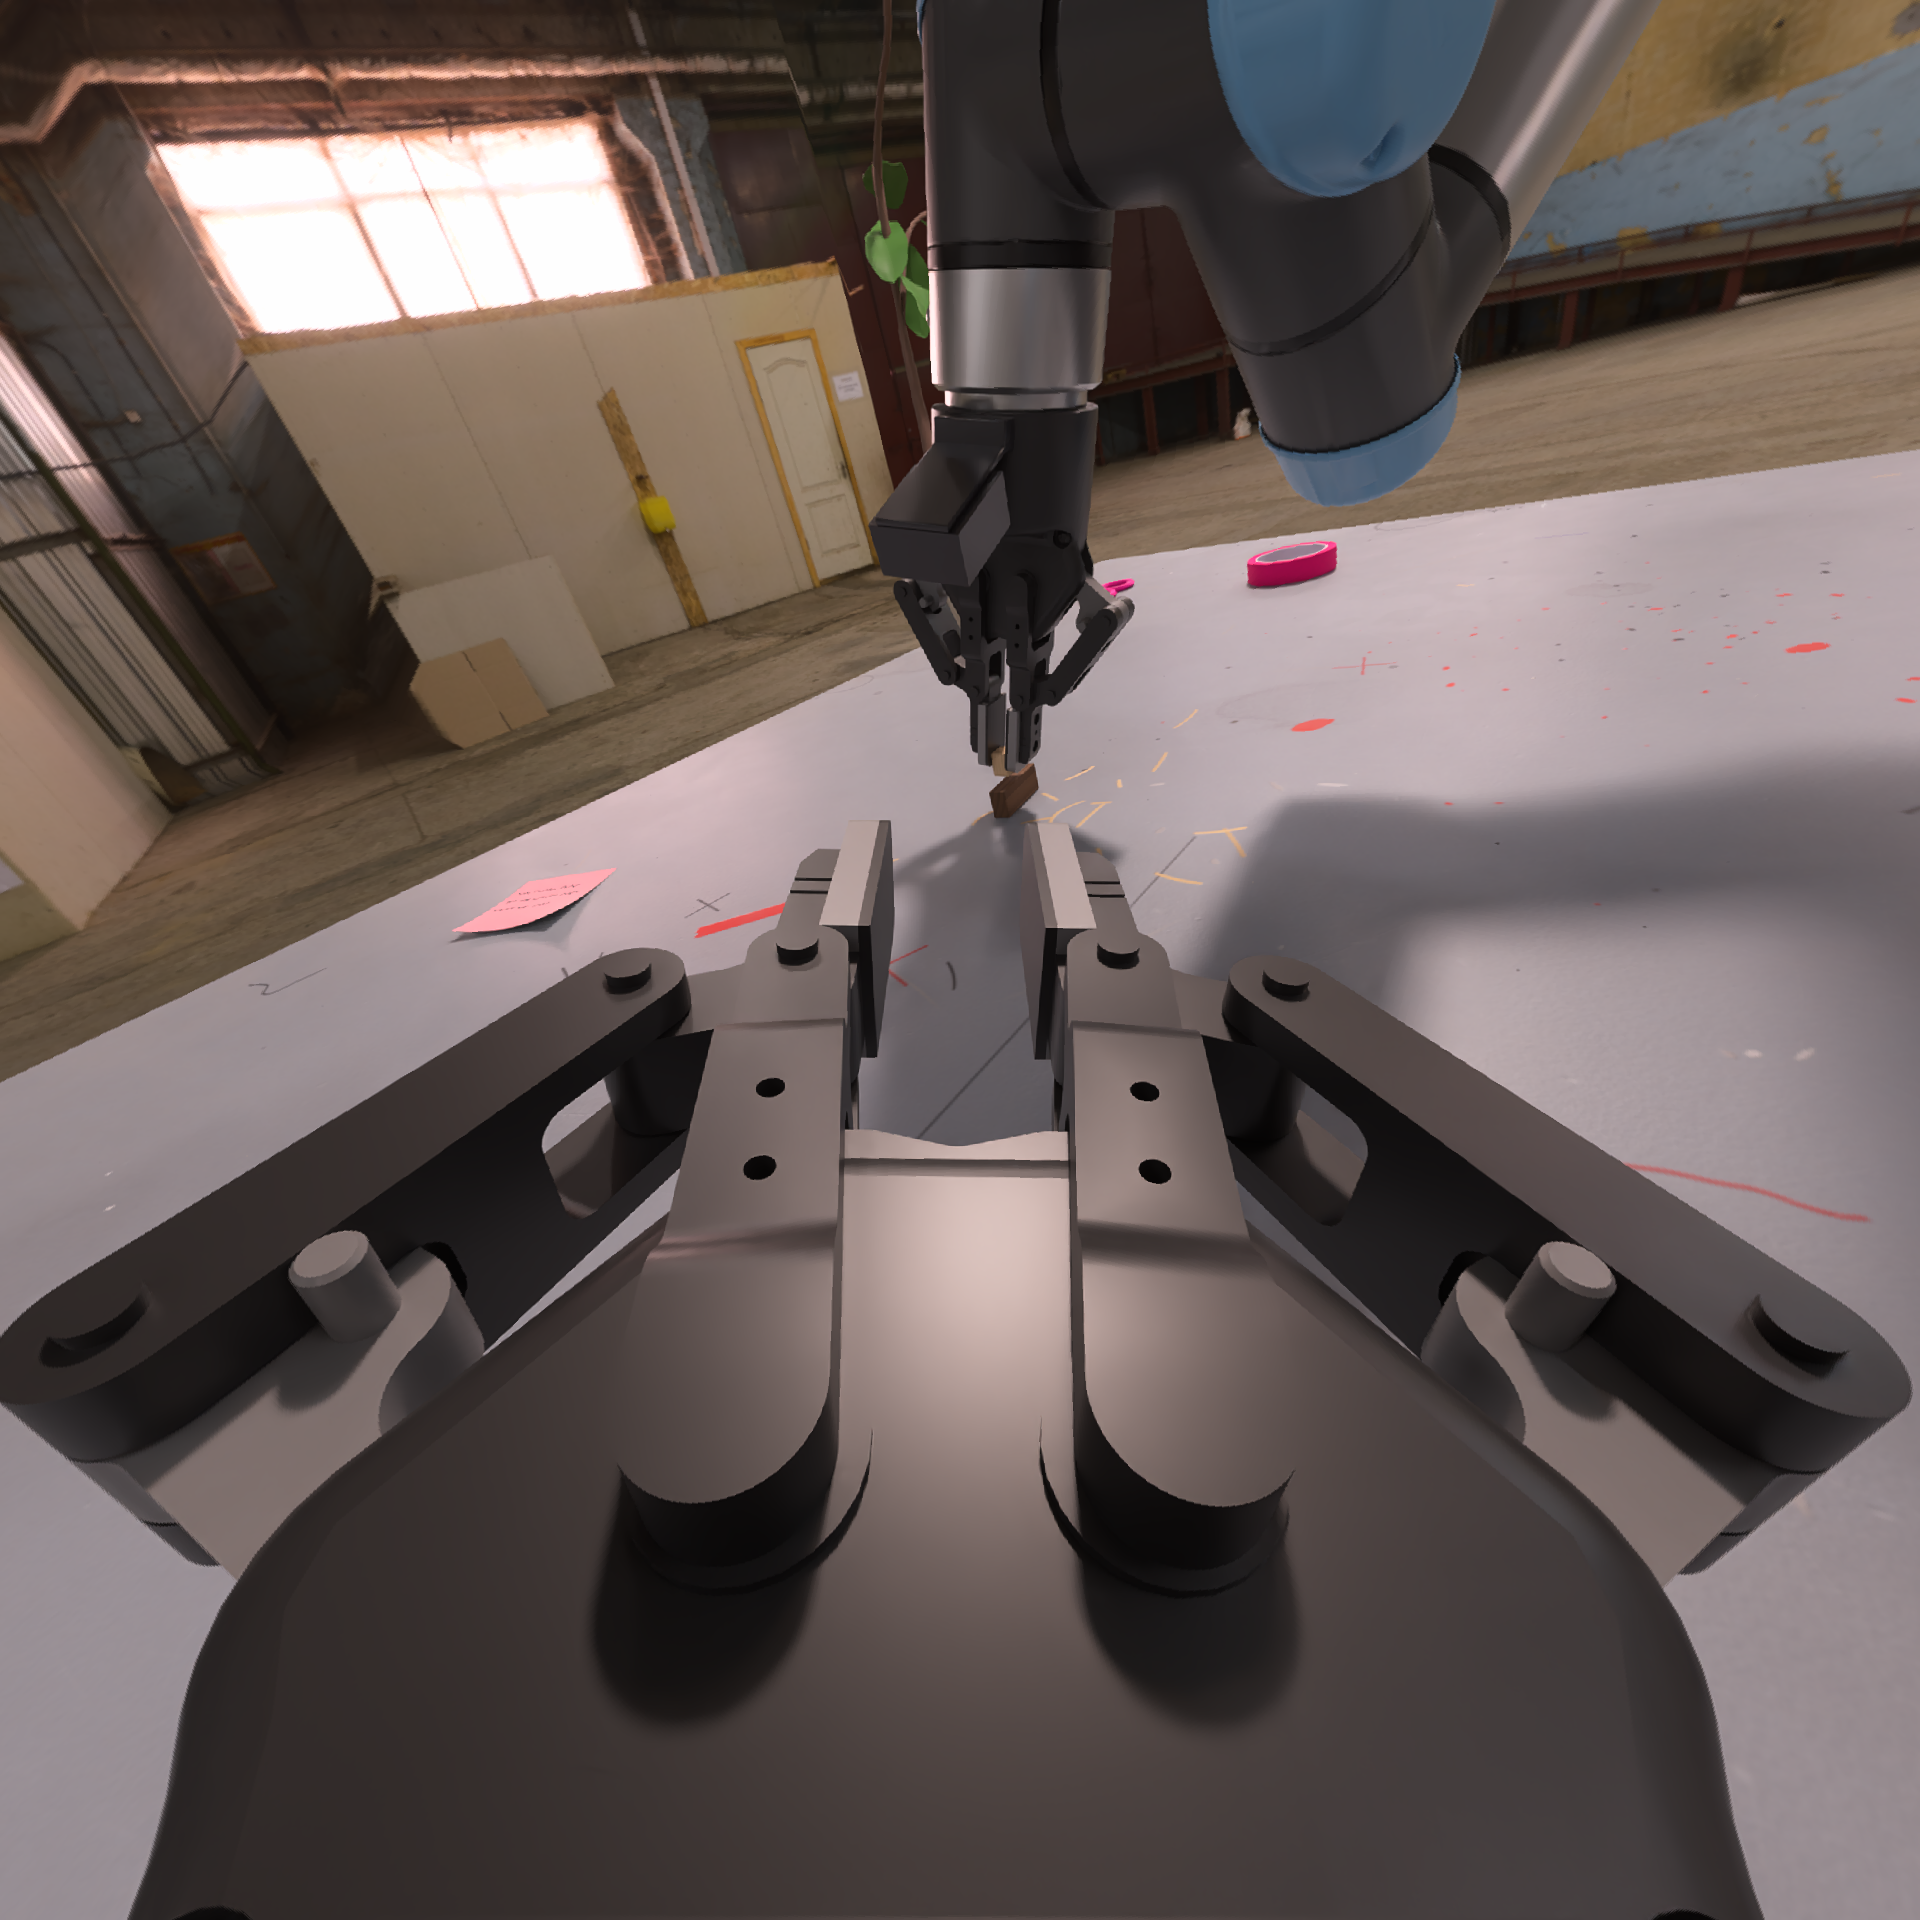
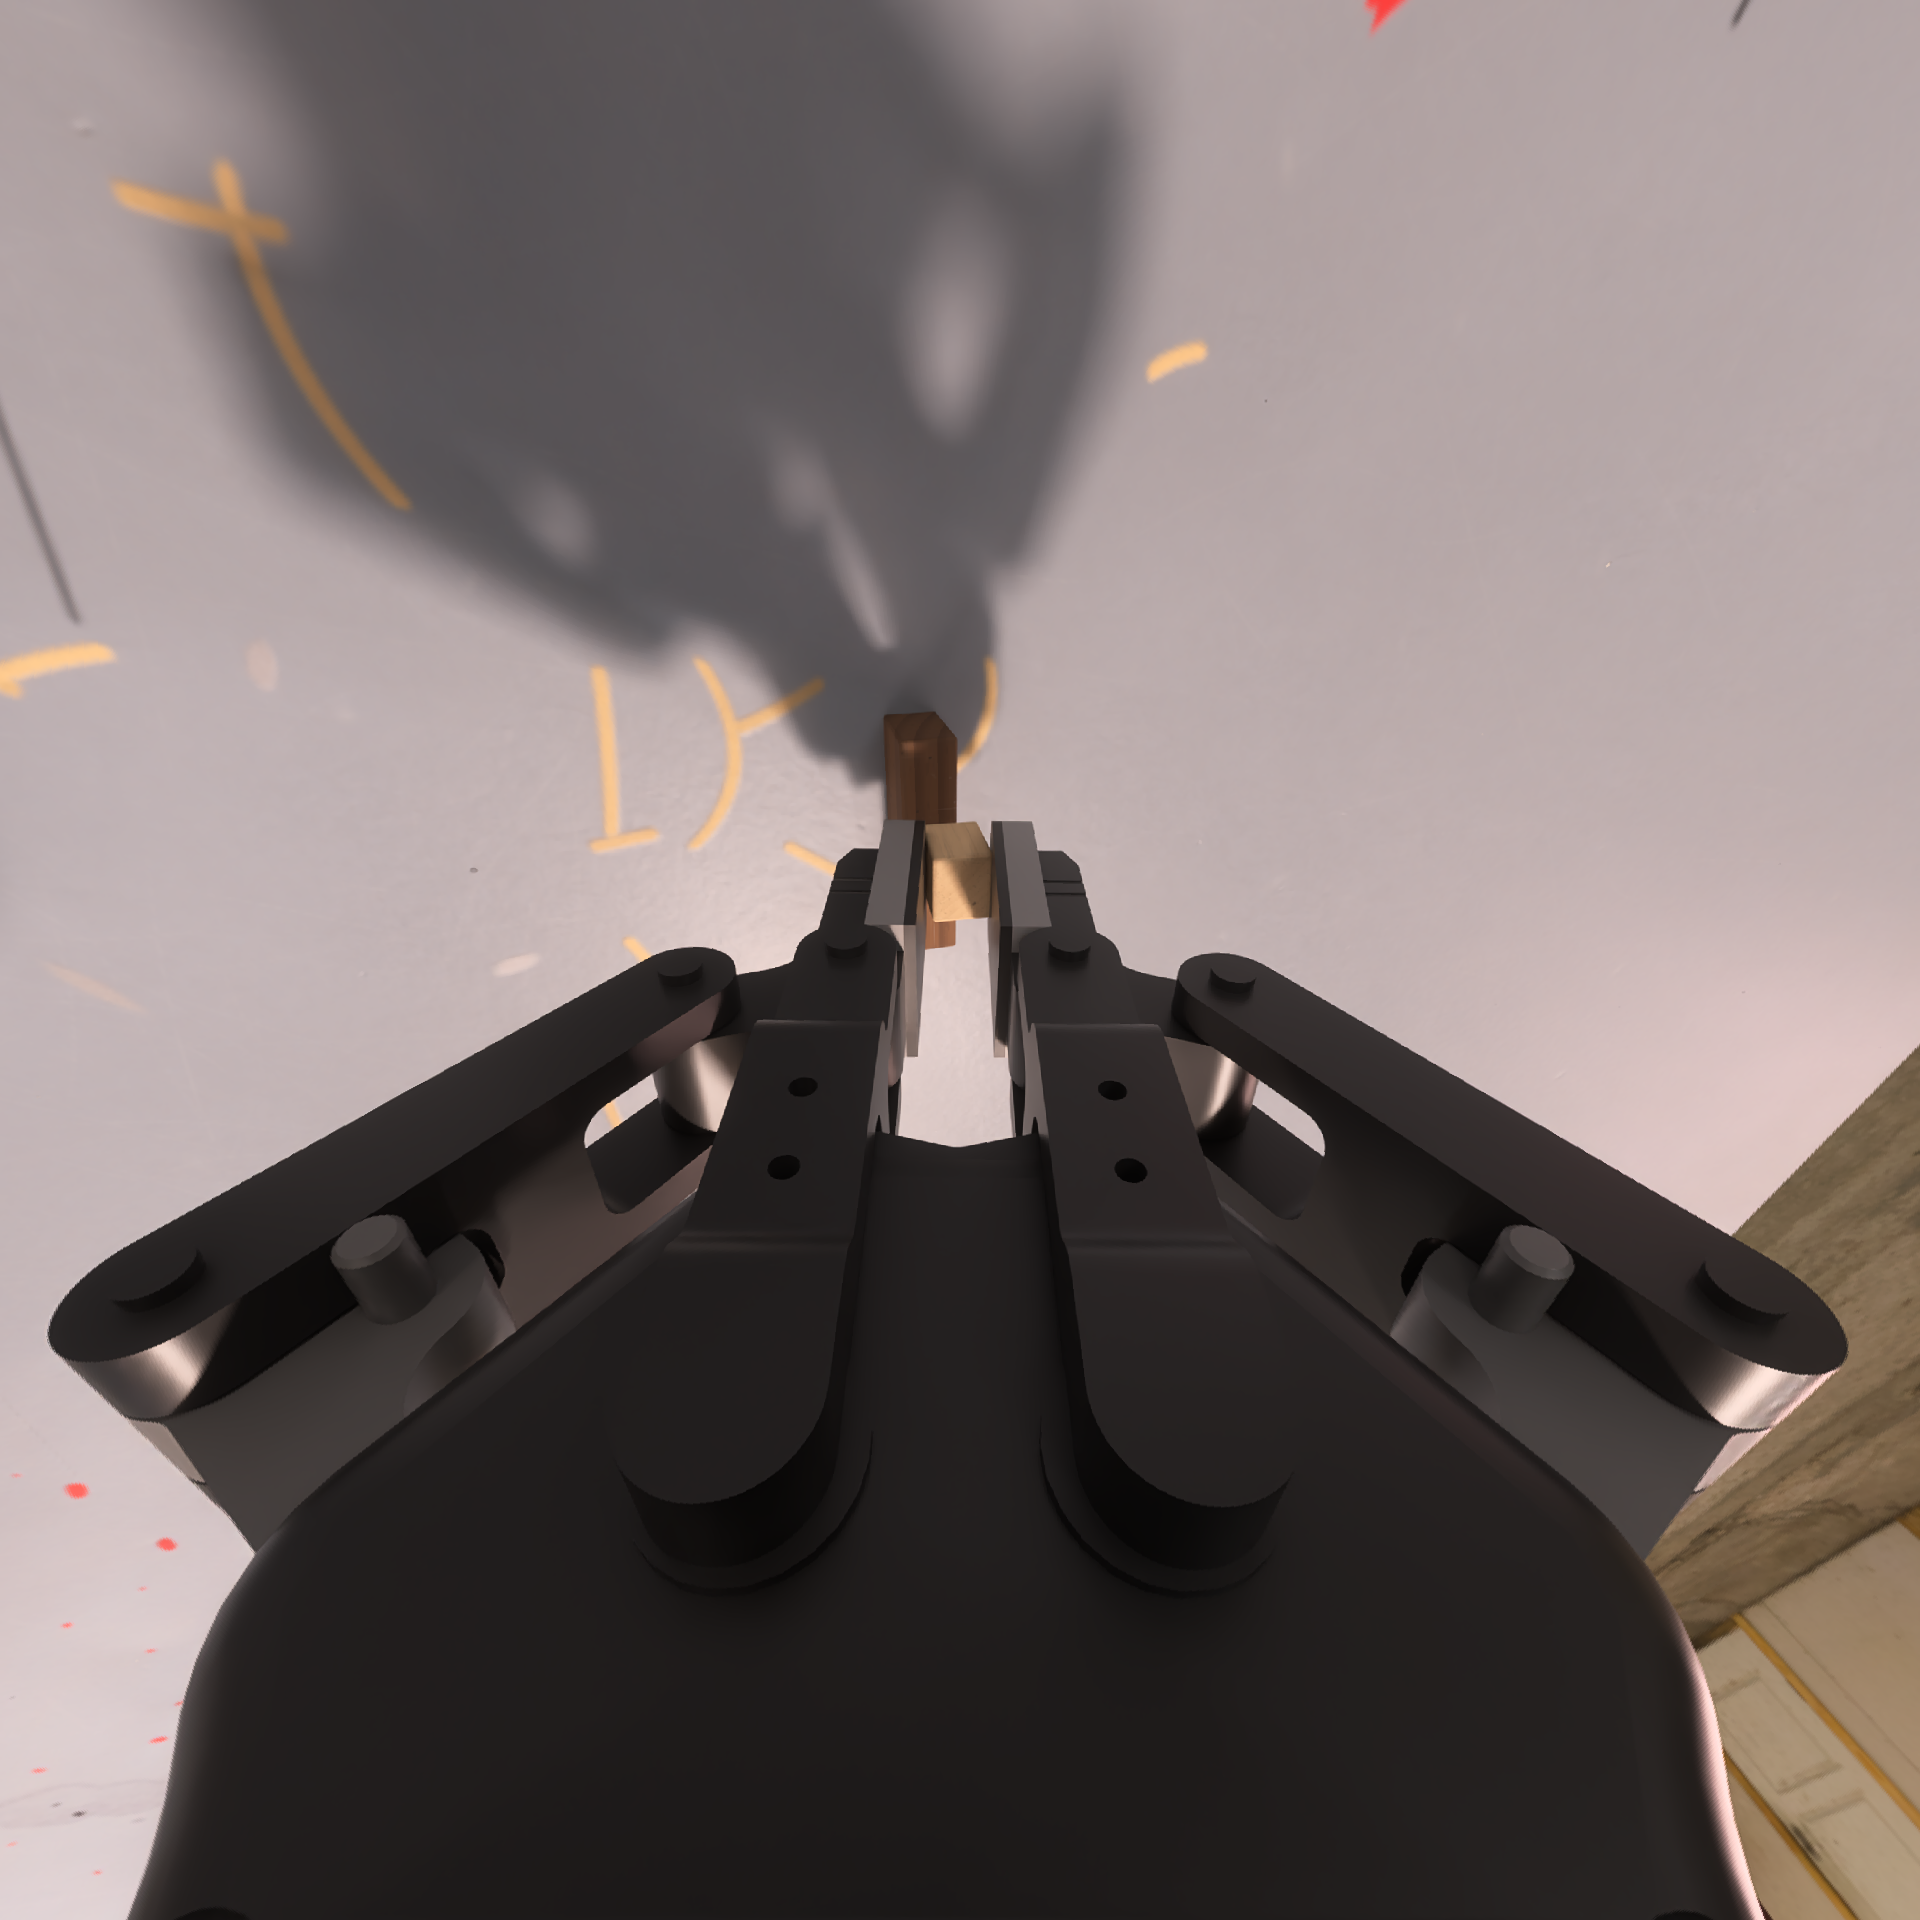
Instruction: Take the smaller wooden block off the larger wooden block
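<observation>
**Small block pinched above the dark block**

Left wrist view: the left gripper hovers over the grey table, its jaws partly apart around nothing. Ahead, the right gripper points down at the larger dark block.

Right wrist view: the right gripper has its pads pressed on the smaller pale block, with the dark block just beyond; whether the two touch is unclear.

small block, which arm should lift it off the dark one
Right. The right gripper is already shut on the small block just above the larger dark block; the left gripper hangs open and empty, apart from both.
</observation>
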Robot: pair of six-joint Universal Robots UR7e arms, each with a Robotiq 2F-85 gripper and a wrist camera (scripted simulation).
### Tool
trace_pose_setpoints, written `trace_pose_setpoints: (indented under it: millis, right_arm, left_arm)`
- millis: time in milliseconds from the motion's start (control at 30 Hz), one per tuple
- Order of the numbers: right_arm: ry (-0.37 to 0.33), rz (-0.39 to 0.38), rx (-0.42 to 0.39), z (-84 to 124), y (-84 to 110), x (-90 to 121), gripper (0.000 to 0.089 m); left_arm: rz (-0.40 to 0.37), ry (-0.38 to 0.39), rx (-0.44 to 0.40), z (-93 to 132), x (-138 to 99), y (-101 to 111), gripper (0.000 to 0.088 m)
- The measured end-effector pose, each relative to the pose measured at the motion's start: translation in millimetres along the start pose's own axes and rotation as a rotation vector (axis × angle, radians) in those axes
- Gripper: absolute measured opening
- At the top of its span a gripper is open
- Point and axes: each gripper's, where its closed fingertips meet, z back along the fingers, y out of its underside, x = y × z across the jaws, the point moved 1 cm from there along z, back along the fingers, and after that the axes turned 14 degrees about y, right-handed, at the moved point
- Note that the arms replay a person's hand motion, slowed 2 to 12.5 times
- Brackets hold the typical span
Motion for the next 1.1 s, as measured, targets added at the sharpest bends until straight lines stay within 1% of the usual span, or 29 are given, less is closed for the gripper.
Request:
trace_pose_setpoints:
  millis: [167, 367, 567, 700, 800, 967, 1100]
  right_arm:
    - [0.008, -0.021, -0.021, 6, -1.3, 0, 0.011]
    - [0.011, -0.069, -0.061, 17, -3.6, 1, 0.011]
    - [-0.004, -0.144, -0.137, 35, -9.9, 4, 0.011]
    - [-0.023, -0.215, -0.223, 51, -20.5, 7, 0.011]
    - [-0.039, -0.272, -0.304, 66, -31.2, 9, 0.011]
    - [-0.075, -0.366, -0.464, 97, -54.0, 13, 0.0111]
    - [-0.115, -0.42, -0.6, 125, -73.5, 18, 0.0108]
  left_arm:
    - [0.001, 0.0, -0.001, 0, 0, 0, 0.0226]
    - [0.005, 0.002, 0.0, 0, -1, -1, 0.0227]
    - [0.005, 0.009, -0.005, 0, -2, -3, 0.0227]
    - [0.006, 0.015, -0.008, 0, -4, -4, 0.0227]
    - [0.007, 0.02, -0.01, -1, -5, -6, 0.0227]
    - [0.017, 0.027, -0.013, -1, -7, -7, 0.0228]
    - [0.025, 0.031, -0.024, 0, -8, -11, 0.0228]
